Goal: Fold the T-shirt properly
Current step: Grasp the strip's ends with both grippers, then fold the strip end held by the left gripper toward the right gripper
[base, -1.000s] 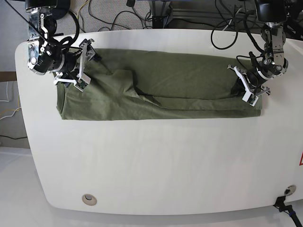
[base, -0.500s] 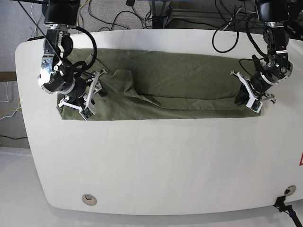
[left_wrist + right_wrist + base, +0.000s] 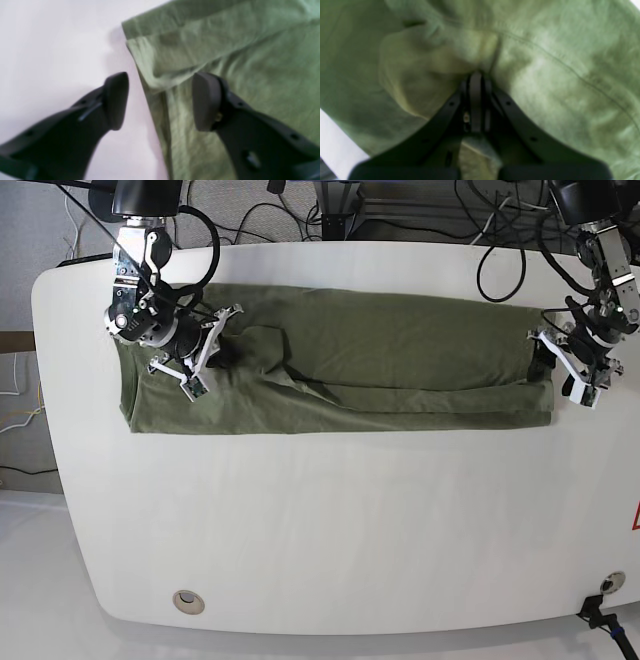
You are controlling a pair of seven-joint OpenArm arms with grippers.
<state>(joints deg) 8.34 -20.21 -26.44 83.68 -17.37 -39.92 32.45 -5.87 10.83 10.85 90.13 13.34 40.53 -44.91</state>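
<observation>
- Table (image 3: 330, 530), white and rounded, fills the near part of the base view; a small round fitting (image 3: 187, 601) sits near its near-left corner.
- Beyond that bare stretch lies the T-shirt (image 3: 400, 370), olive green, folded into a long band running left to right across the far half of the table, with creases and an overlapping flap towards its left end.
- My left gripper (image 3: 160, 100) is at the shirt's right end in the base view. Its jaws stand apart, one finger over the white table and the other over the cloth, straddling the folded edge without holding it.
- My right gripper (image 3: 476, 82) is at the shirt's left end in the base view, over the bunched flap. Its fingers are pressed together, closed on nothing above the green fabric.
- Cables (image 3: 250, 205) trail over the grey floor past the table's far edge.
</observation>
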